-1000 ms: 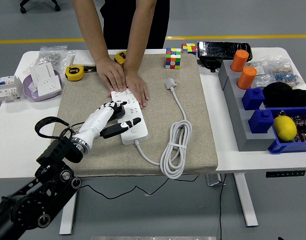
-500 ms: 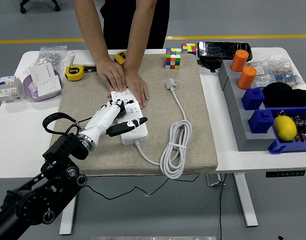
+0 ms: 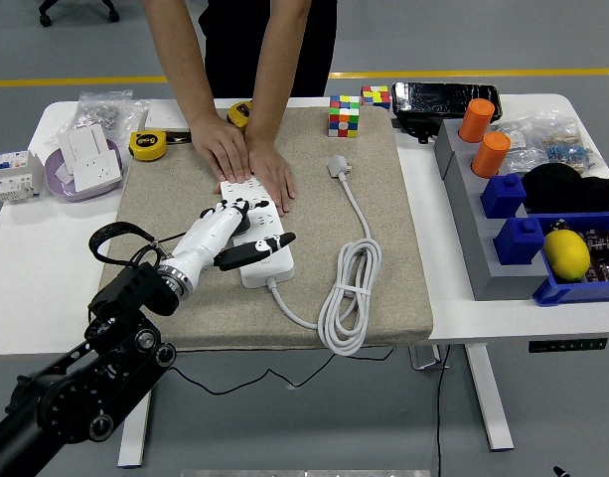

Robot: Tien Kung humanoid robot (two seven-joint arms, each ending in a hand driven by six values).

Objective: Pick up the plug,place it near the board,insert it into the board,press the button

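A white power strip (image 3: 268, 261) lies on the beige mat (image 3: 383, 238), its far end pinned down by both of a person's hands (image 3: 254, 164). My left hand (image 3: 246, 229), white with black fingertips, is over the strip's middle. Its fingers (image 3: 225, 210) are curled on a black plug (image 3: 244, 224) that stands in the strip, and the thumb (image 3: 262, 245) stretches out along the strip's top. My arm's black cable (image 3: 113, 238) loops back by my wrist. The strip's own white cord (image 3: 350, 288) lies coiled on the right and ends in a white plug (image 3: 339, 166).
Two Rubik's cubes (image 3: 345, 114) stand at the mat's far edge. Tape measures (image 3: 148, 145), a purple bowl (image 3: 66, 184) holding a socket and a breaker (image 3: 14, 174) are at the left. Blue bins (image 3: 542, 288), orange cylinders (image 3: 491, 154) and a lemon (image 3: 567, 254) fill the right.
My left hand has slid a little to the right across the strip, and the arm and cable loop followed. The person's hands have stayed put.
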